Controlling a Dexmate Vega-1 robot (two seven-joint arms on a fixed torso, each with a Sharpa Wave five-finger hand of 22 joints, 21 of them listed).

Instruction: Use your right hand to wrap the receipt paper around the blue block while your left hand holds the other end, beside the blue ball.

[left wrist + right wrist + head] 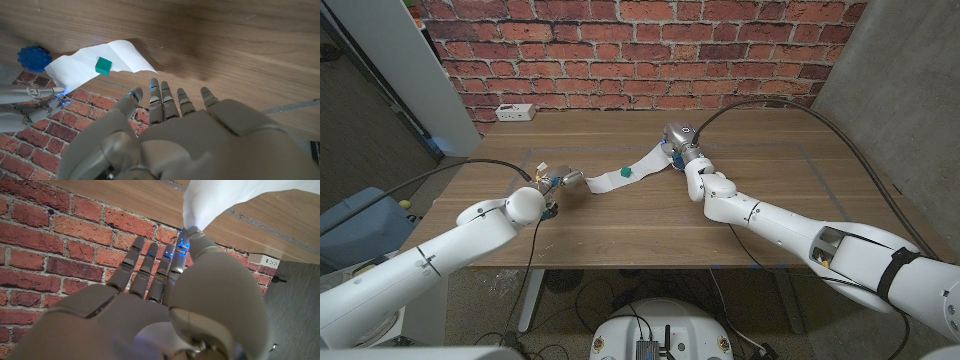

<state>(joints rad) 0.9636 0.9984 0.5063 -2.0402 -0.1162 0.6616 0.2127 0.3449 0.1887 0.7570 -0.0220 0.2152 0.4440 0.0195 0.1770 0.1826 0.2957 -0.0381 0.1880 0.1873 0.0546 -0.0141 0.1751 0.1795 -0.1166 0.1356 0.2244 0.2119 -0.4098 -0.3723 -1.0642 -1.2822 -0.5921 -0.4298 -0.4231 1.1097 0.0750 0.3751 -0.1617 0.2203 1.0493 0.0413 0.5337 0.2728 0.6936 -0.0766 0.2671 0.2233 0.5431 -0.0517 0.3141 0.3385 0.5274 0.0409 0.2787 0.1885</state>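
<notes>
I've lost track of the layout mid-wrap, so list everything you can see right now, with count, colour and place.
Receipt paper: one, white strip, lying across the middle of the table, one end lifted at the right hand.
Block: one, teal-blue, sitting on the paper strip.
Ball: one, blue and spiky, on the table beside the paper's far end.
Power strip: one, white, at the table's far left edge by the brick wall.
Table: one, wooden.
Left hand: one, grey, at the strip's left end; the left wrist view shows its fingers spread short of the paper.
Right hand: one, grey, pinching the paper's raised end.
</notes>
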